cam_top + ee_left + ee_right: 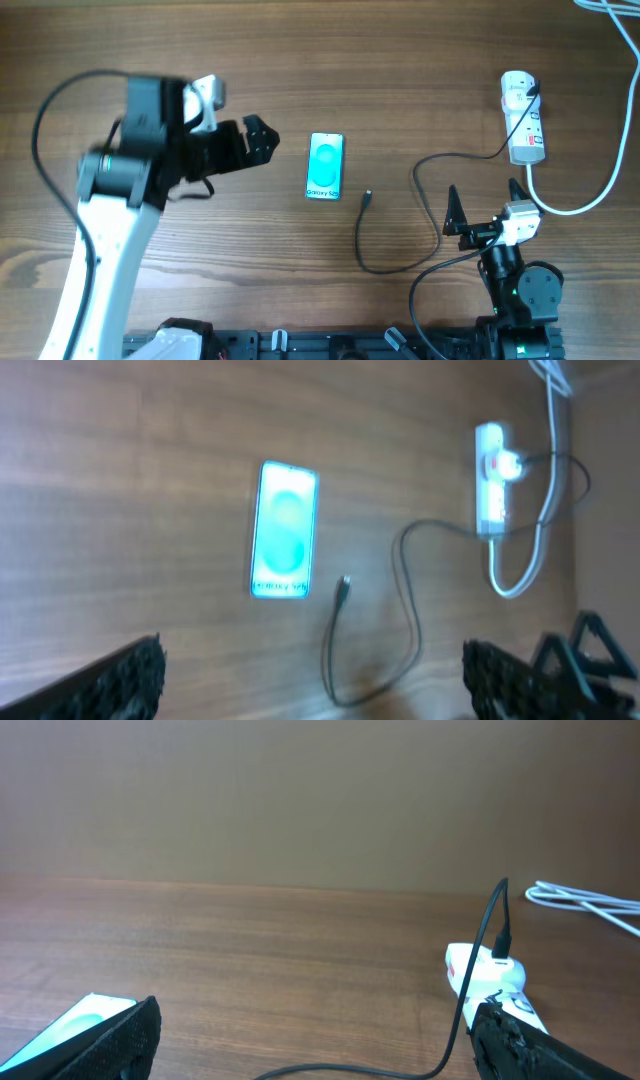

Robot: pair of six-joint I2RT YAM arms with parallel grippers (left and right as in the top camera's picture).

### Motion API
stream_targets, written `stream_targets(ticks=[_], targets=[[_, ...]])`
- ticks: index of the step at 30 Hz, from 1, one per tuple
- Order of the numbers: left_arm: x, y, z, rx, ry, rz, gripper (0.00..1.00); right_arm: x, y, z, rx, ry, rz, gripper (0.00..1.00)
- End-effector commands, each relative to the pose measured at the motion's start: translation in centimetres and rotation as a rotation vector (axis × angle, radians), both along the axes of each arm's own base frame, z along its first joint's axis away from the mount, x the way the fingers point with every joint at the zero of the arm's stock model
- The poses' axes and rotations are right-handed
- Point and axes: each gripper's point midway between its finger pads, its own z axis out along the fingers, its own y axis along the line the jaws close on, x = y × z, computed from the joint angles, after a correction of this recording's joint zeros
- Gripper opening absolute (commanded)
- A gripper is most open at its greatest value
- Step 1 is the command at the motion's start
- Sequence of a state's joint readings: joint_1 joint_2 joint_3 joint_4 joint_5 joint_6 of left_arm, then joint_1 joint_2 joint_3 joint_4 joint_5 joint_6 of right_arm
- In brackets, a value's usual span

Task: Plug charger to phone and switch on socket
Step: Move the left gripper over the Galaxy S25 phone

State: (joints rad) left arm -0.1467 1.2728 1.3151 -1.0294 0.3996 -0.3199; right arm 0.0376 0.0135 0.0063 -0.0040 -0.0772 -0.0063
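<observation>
The phone (pixel 325 167) lies flat mid-table, cyan screen up; it also shows in the left wrist view (pixel 284 529) and at the lower left edge of the right wrist view (pixel 70 1026). The charger cable (pixel 385 265) curves from the socket (pixel 523 130) to its loose plug tip (pixel 367 198), just right of the phone. In the left wrist view the tip (pixel 343 589) lies near the phone's lower right corner. My left gripper (pixel 258 140) hovers open and empty left of the phone. My right gripper (pixel 485 208) is open and empty at the lower right.
The thick white cord (pixel 600 190) loops from the socket towards the table's right edge and up to the top right corner. The socket also shows in the left wrist view (pixel 490 480) and the right wrist view (pixel 485 975). Black robot cables run by the right arm's base.
</observation>
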Motion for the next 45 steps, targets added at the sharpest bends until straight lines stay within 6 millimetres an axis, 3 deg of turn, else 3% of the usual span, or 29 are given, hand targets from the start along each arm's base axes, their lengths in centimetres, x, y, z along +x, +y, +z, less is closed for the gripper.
stream_targets(ticks=[1, 5, 7, 10, 14, 16, 20, 22, 34, 45], targets=[[2.7, -0.5, 1.4, 0.180, 0.096, 0.031, 1.00, 0.0, -0.2, 0.2, -0.016, -0.011, -0.013, 1.00], [4.9, -2.4, 0.1, 0.306, 0.223, 0.004, 1.00, 0.0, -0.2, 0.2, -0.017, -0.011, -0.013, 1.00], [6.3, -4.8, -1.5, 0.304, 0.214, -0.041, 1.00, 0.0, -0.2, 0.2, -0.017, -0.011, -0.013, 1.00], [6.4, -7.3, -3.6, 0.282, 0.264, -0.081, 1.00, 0.0, -0.2, 0.2, -0.016, -0.011, -0.013, 1.00], [6.8, -9.5, -7.9, 0.362, 0.316, -0.126, 1.00, 0.0, -0.2, 0.2, -0.017, -0.011, -0.013, 1.00], [6.9, -10.7, -11.1, 0.389, 0.378, -0.136, 1.00, 0.0, -0.2, 0.2, -0.017, -0.011, -0.013, 1.00], [7.7, -11.6, -16.0, 0.432, 0.432, -0.153, 1.00, 0.0, -0.2, 0.2, -0.017, -0.011, -0.013, 1.00], [7.7, -11.7, -17.3, 0.441, 0.451, -0.156, 1.00, 0.0, -0.2, 0.2, -0.017, -0.011, -0.013, 1.00], [7.2, -11.9, -22.9, 0.557, 0.506, -0.184, 1.00, 0.0, -0.2, 0.2, -0.016, -0.011, -0.013, 1.00], [8.0, -12.1, -23.2, 0.597, 0.453, -0.167, 1.00, 0.0, -0.2, 0.2, -0.016, -0.011, -0.013, 1.00]])
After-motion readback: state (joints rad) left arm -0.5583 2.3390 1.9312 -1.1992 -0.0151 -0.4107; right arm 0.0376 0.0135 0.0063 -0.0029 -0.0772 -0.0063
